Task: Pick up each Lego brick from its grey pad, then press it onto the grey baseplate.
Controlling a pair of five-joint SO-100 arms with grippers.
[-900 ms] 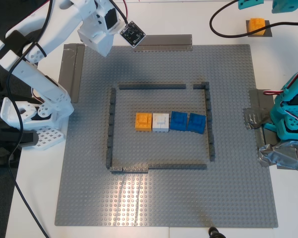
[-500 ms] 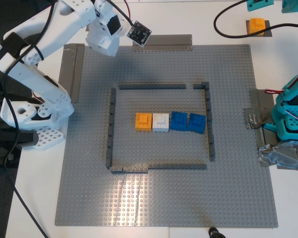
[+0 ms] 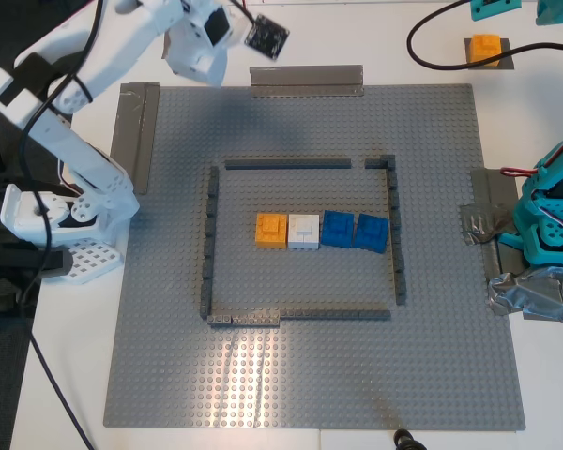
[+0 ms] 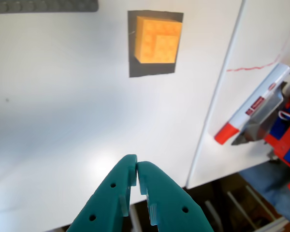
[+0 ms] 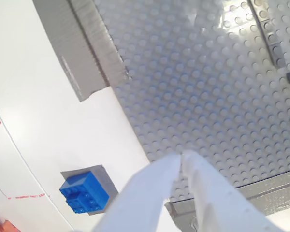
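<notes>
Orange Lego brick (image 4: pixel 158 40) on its grey pad (image 4: pixel 152 71), on the worktop (image 4: pixel 63 96) beyond the grey baseplate (image 3: pixel 310 375); blue brick (image 5: pixel 83 192) likewise padded. Both pincers, first (image 4: pixel 137 170) and second (image 5: pixel 180 160), pressed together, empty, poised for approach.

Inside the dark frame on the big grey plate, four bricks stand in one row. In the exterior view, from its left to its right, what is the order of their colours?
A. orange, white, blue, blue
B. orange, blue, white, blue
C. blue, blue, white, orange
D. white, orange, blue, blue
A: in the exterior view the row reads orange brick, white brick, then two blue bricks, all within the dark frame on the grey plate.
</notes>
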